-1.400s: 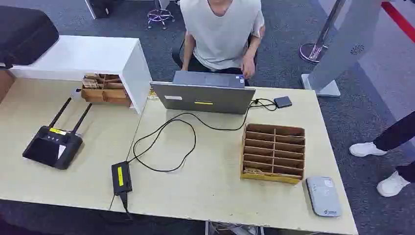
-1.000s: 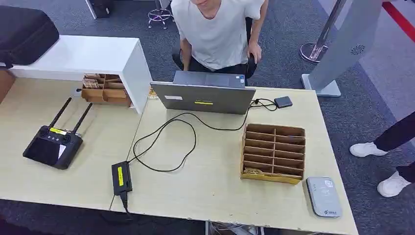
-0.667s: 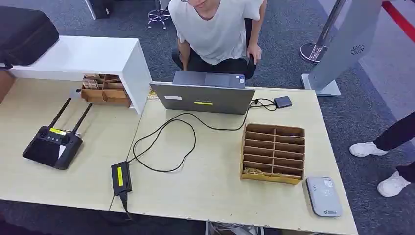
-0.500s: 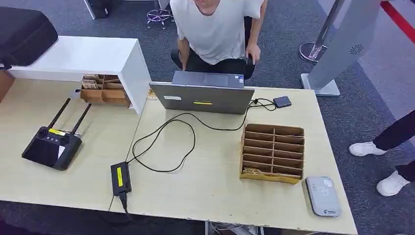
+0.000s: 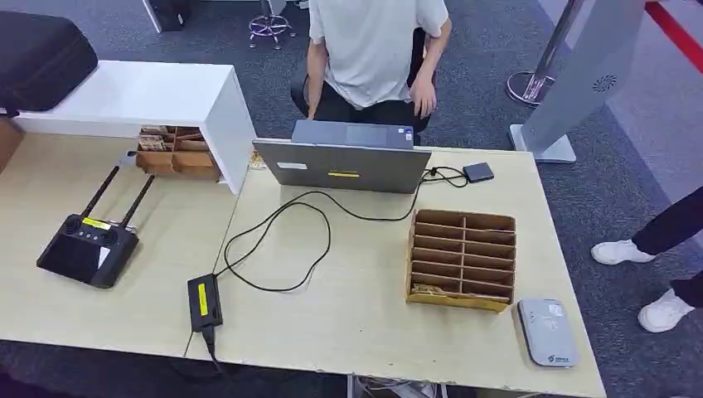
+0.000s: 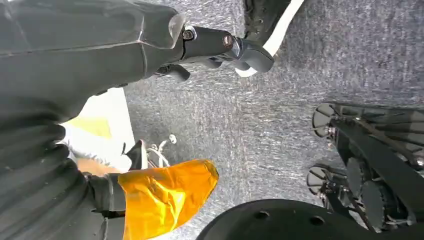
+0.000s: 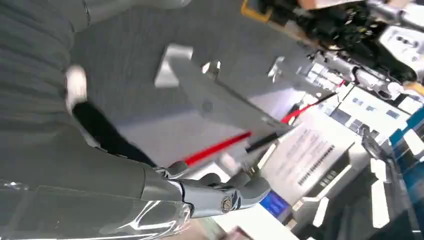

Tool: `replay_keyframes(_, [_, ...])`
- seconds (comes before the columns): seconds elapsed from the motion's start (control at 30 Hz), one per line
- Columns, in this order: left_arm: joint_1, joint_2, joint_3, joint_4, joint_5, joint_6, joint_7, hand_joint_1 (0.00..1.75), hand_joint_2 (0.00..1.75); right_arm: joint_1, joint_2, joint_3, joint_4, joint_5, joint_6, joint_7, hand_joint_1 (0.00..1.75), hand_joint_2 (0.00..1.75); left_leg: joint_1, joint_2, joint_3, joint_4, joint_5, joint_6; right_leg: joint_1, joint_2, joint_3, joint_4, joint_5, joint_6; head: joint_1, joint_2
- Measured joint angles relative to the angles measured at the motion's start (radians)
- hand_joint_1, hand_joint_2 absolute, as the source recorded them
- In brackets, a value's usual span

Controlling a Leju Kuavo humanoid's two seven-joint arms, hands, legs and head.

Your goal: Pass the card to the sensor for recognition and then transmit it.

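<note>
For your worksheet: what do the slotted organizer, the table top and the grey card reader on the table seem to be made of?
Organizer: probably thin wood or stiff board, matte brown with thin divider slats.
Table: likely laminate, a pale, smooth top with faint wood grain.
Card reader: apparently plastic, smooth light grey with rounded corners.

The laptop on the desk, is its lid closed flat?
No, the laptop stands open, its lid upright facing the seated person.
</note>
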State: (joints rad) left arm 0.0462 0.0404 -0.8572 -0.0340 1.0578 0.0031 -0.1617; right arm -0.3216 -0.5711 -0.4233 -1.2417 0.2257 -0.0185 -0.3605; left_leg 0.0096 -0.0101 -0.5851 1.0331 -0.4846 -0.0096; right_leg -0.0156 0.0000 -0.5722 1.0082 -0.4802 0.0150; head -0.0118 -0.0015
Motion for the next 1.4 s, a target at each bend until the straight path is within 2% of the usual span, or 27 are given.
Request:
replay_keyframes(0.07, [0.0, 0.005, 0.0, 0.0, -0.008, 0.0, 0.0, 0.0, 1.75, -0.053, -0.011, 0.084, -0.016, 0.127, -0.067, 0.004, 0.0, 1.75, 0.0, 0.0, 0.0, 0.0, 0.001, 0.0, 0.0, 0.0, 0.0, 0.001, 0.0, 0.0, 0.0, 0.0])
replay_keyframes(0.3, [-0.004, 0.013, -0.006, 0.0, -0.037, 0.0, 0.002, 0.0, 1.75, -0.243, -0.022, 0.347, -0.017, 0.437, -0.218, 0.029, 0.0, 1.75, 0.001, -0.001, 0.001, 0.0, 0.002, -0.001, 0.001, -0.001, 0.0, 0.001, 0.001, 0.0, 0.0, 0.0])
replay_keyframes(0.43, [-0.008, 0.016, -0.014, 0.0, -0.044, 0.0, 0.01, 0.0, 1.75, -0.323, -0.021, 0.459, 0.003, 0.49, -0.252, 0.048, 0.0, 1.75, 0.001, -0.003, 0.0, 0.0, 0.003, -0.002, 0.001, -0.003, -0.001, 0.002, 0.001, 0.0, 0.0, 0.0])
replay_keyframes(0.67, [-0.009, 0.016, -0.015, 0.0, -0.049, 0.0, 0.012, 0.0, 1.75, -0.361, -0.021, 0.525, 0.015, 0.505, -0.264, 0.049, 0.0, 1.75, 0.001, -0.004, -0.002, 0.0, 0.003, -0.002, 0.001, -0.004, -0.001, 0.001, 0.001, 0.0, 0.0, 0.0])
replay_keyframes(0.87, [-0.015, 0.019, -0.021, 0.0, -0.065, 0.0, 0.031, 0.0, 1.75, -0.438, -0.017, 0.628, 0.063, 0.715, -0.345, 0.089, 0.0, 1.75, 0.001, -0.004, -0.001, 0.0, 0.003, -0.002, 0.001, -0.004, -0.001, 0.002, 0.001, 0.0, 0.0, 0.0])
replay_keyframes(1.03, [-0.019, 0.019, -0.023, 0.0, -0.069, 0.0, 0.048, 0.0, 1.75, -0.489, 0.01, 0.737, 0.098, 0.815, -0.357, 0.127, 0.0, 1.75, 0.001, -0.004, -0.001, 0.0, 0.003, -0.002, 0.002, -0.004, -0.001, 0.002, 0.001, 0.0, 0.0, 0.0])
replay_keyframes(1.17, [-0.022, 0.019, -0.024, 0.0, -0.07, 0.0, 0.054, 0.0, 1.75, -0.514, 0.047, 0.818, 0.109, 0.877, -0.334, 0.174, 0.0, 1.75, 0.001, -0.004, -0.001, 0.0, 0.003, -0.002, 0.002, -0.004, -0.001, 0.003, 0.001, 0.0, 0.0, 0.0])
replay_keyframes(1.4, [-0.025, 0.019, -0.029, 0.0, -0.07, 0.0, 0.055, 0.0, 1.75, -0.556, 0.094, 0.914, 0.147, 0.907, -0.336, 0.205, 0.0, 1.75, 0.001, -0.004, -0.001, 0.0, 0.003, -0.003, 0.002, -0.004, -0.001, 0.002, 0.001, 0.0, 0.0, 0.0])
